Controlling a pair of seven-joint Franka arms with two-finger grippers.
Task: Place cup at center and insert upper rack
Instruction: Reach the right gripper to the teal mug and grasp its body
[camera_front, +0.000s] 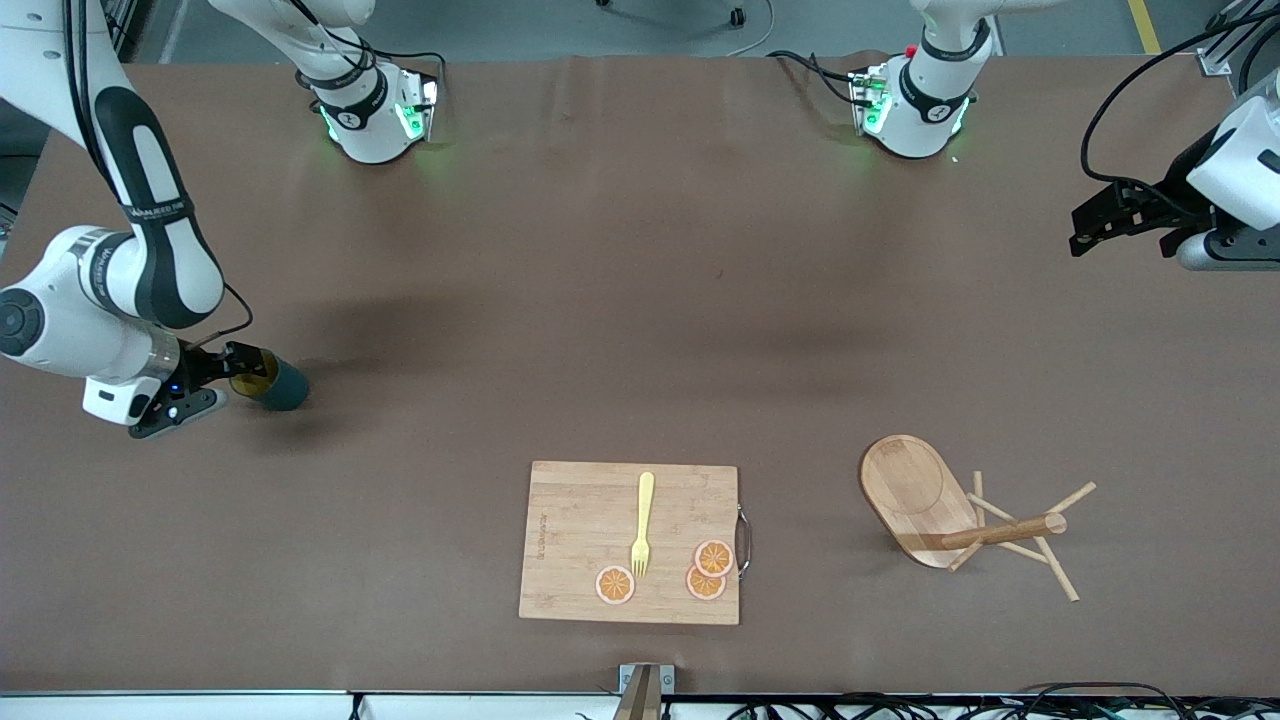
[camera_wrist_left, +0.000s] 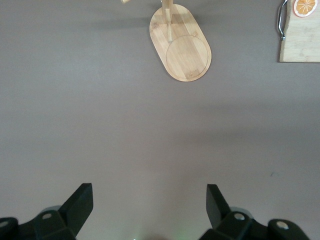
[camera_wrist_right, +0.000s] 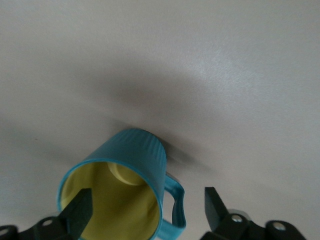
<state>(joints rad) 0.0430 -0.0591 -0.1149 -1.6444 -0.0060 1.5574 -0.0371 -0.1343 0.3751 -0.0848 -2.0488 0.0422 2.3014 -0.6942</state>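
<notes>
**Right gripper at the cup, rack standing upright**

The right gripper (camera_front: 225, 383) is low at the right arm's end of the table (camera_front: 640, 250), its jaws spread wide around the rim of the cup (camera_front: 272, 381). In the right wrist view one finger (camera_wrist_right: 80, 212) sits inside the mustard-yellow mouth of the cup (camera_wrist_right: 125, 185) and the other finger stands outside, past the small handle; the jaws are not pressed onto it. The cup is tilted, its mouth turned toward the gripper.

The left gripper (camera_front: 1085, 225) waits in the air at the left arm's end of the table, fully open and holding nothing; its wrist view shows both fingers (camera_wrist_left: 80, 205) apart over bare table.

The upper rack (camera_front: 960, 520) stands upright on the table toward the left arm's end, its oval base flat on the tabletop, its post and crossing pegs rising above it. The left wrist view shows its base (camera_wrist_left: 182, 50).

Near the front camera, at mid-table, lies a cutting board (camera_front: 580, 540) with a metal handle. On it rest a yellow fork (camera_front: 643, 525) and three orange slices (camera_front: 714, 557). It lies between the cup and the rack, well apart from both.
</notes>
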